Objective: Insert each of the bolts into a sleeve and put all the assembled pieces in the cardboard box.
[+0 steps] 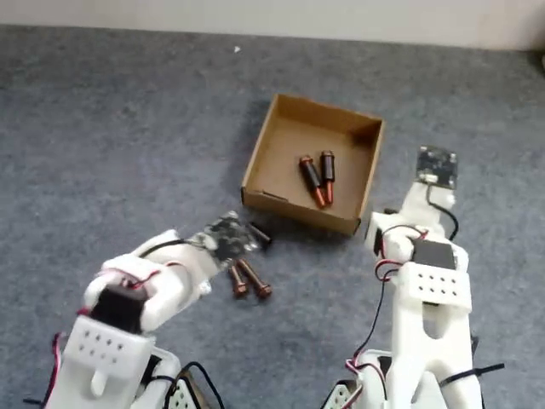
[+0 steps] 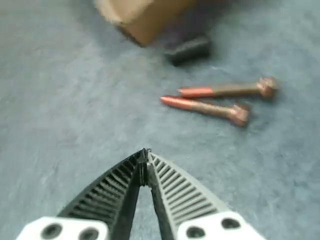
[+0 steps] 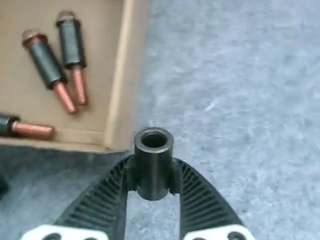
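Observation:
My right gripper (image 3: 152, 172) is shut on an upright black sleeve (image 3: 153, 150), held just outside the near wall of the cardboard box (image 3: 121, 85). Three assembled pieces lie in the box: two side by side (image 3: 46, 65) and one partly cut off at the edge (image 3: 27, 129). The high view shows two of them (image 1: 313, 179) in the box (image 1: 255, 166). My left gripper (image 2: 145, 156) is shut with nothing in it, low over the carpet. Ahead of it lie two bare copper bolts (image 2: 207, 107) (image 2: 225, 90), and beyond them a loose black sleeve (image 2: 187, 50).
Grey carpet covers the whole work surface. In the high view the bolts (image 1: 247, 279) and the loose sleeve (image 1: 260, 234) lie just in front of the box's left front corner, beside the left arm (image 1: 140, 285). The right arm (image 1: 426, 256) stands by the box's right front corner.

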Robot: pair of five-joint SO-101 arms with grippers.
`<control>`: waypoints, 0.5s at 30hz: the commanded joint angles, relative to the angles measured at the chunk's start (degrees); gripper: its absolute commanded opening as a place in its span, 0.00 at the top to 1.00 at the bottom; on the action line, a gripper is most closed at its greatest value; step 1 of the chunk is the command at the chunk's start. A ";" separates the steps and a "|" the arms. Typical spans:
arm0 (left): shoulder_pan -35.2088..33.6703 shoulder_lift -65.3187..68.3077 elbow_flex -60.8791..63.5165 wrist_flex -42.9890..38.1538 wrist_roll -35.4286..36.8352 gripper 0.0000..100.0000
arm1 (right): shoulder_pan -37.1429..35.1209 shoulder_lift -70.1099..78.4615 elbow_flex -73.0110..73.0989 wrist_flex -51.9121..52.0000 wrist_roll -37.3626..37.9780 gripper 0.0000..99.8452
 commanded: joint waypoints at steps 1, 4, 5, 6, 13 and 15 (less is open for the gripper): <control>6.20 12.62 -6.37 -0.26 -5.19 0.99 | 2.42 -1.45 -0.40 -2.77 -0.97 0.99; 9.01 20.26 -9.89 -0.26 -8.88 0.96 | 4.18 -1.45 -0.31 -3.74 -0.97 0.99; 9.63 22.29 -10.77 -0.26 -10.02 0.93 | 4.62 -1.45 -0.31 -3.74 -0.97 0.99; 10.15 24.31 -11.47 -0.35 -10.99 0.90 | 4.88 -1.45 -0.31 -3.74 -0.97 0.99; 12.09 33.98 -12.70 -8.53 -22.15 0.86 | 4.70 -1.45 0.84 -3.91 -0.97 0.99; 12.09 36.44 -12.79 -10.20 -25.32 0.86 | 4.70 -1.54 1.19 -5.05 -0.97 0.99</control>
